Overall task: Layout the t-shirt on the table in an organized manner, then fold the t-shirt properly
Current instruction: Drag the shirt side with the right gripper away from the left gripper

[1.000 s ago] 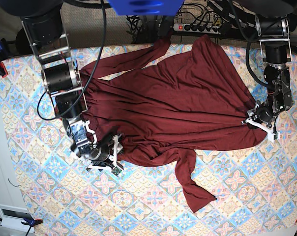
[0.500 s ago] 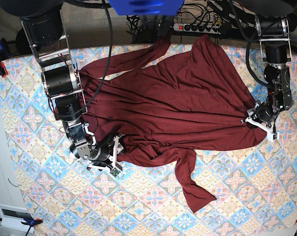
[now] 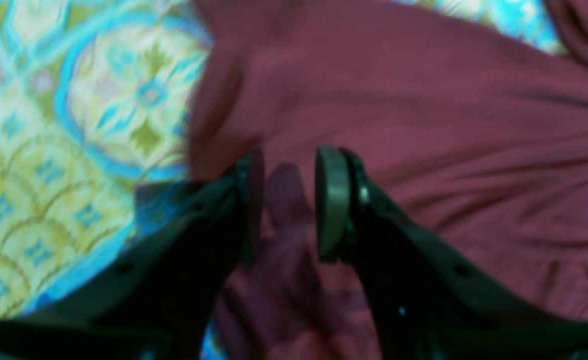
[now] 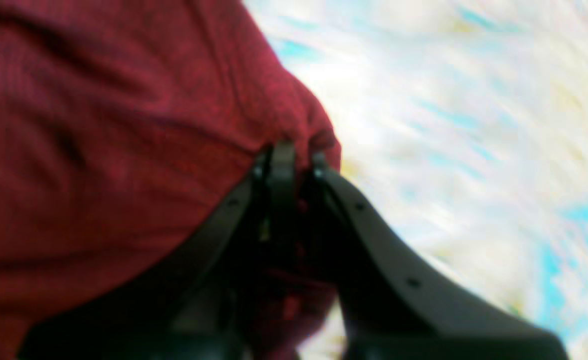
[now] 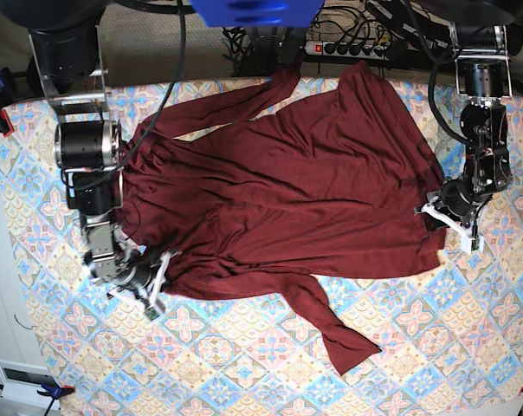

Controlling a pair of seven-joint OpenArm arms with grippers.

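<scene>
T-shirt (image 5: 287, 191) lies spread on my table (image 5: 244, 364), power strip (image 5: 348, 48) behind it. Right gripper (image 4: 296, 157) pinches one edge tight, left gripper (image 3: 286, 202) hovers part open opposite.

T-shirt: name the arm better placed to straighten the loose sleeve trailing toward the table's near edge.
Left, probably. The left gripper hovers over the t-shirt closer to the sleeve; the right gripper pinches the far side.

Both wrist views blurred — t-shirt (image 5: 287, 182) cloth between the right hand's fingers indistinct
</scene>
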